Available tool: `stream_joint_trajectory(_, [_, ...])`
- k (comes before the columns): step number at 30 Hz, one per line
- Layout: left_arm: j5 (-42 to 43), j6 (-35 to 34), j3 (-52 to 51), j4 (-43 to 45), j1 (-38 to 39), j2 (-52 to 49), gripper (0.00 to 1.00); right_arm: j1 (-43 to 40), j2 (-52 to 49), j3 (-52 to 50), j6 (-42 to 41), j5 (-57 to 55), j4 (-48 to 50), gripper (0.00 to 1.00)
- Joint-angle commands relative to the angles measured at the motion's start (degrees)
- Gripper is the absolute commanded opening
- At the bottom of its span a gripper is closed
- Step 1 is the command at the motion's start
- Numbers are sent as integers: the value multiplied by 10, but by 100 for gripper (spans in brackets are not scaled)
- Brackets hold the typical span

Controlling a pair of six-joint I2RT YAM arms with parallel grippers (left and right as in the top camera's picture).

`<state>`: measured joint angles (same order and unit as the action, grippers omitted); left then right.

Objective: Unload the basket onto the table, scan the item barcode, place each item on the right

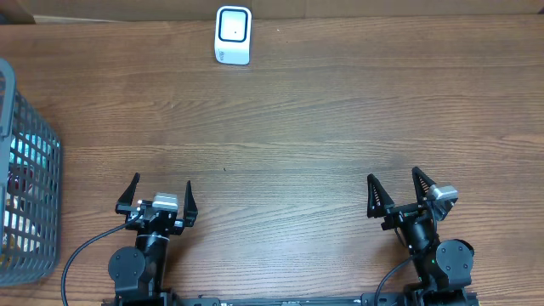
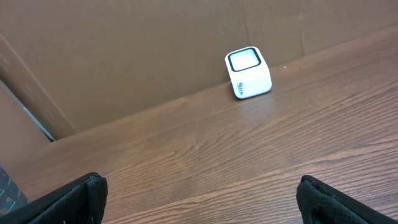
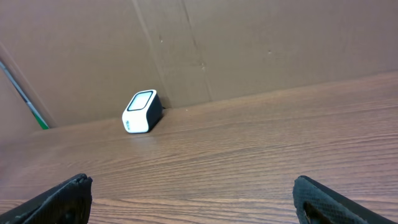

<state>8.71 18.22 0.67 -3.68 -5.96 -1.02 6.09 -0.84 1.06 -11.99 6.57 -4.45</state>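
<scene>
A white barcode scanner (image 1: 233, 35) with a dark-framed window stands at the far edge of the wooden bench (image 1: 297, 127), a little left of centre, just in front of the brown cardboard wall (image 2: 124, 50) that backs the bench. At the left edge of the bench sits a grey mesh basket (image 1: 47, 170), partly cut off by the overhead view; the items (image 1: 17, 183) inside show as red, white and blue patches through the mesh, but what they are and whether a barcode faces up cannot be told. Both arms are at the near edge, well apart from the scanner and from each other. The left pincer (image 1: 162, 184) is spread wide and grips nothing, its black fingers (image 2: 68, 199) sitting at the bottom corners of the left wrist view with bare wood between them; it is near the basket but not touching it. The right pincer (image 1: 393, 175) is likewise spread wide and empty, its fingers (image 3: 339, 199) framing open bench in the right wrist view, where the scanner appears far off to the left against the cardboard. A black cable (image 1: 81, 255) loops from the base of the left arm.
</scene>
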Motion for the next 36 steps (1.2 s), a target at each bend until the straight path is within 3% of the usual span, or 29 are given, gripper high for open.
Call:
stream_joint_trajectory(1, [-3,9,-4,1,4,7,100,3,7,-6,3,-7,3,100])
stream_joint_trajectory(20, [-5,43,-4,1,4,7,100,3,7,-6,3,-7,3,100])
stream_joint_trajectory(29, [-17,-97,17,-9,3,5,100,3,7,-6,3,-7,3,100])
stream_joint_trajectory(36, [-17,-131,153,-64,2,-90,100,3,7,-6,3,-7,3,100])
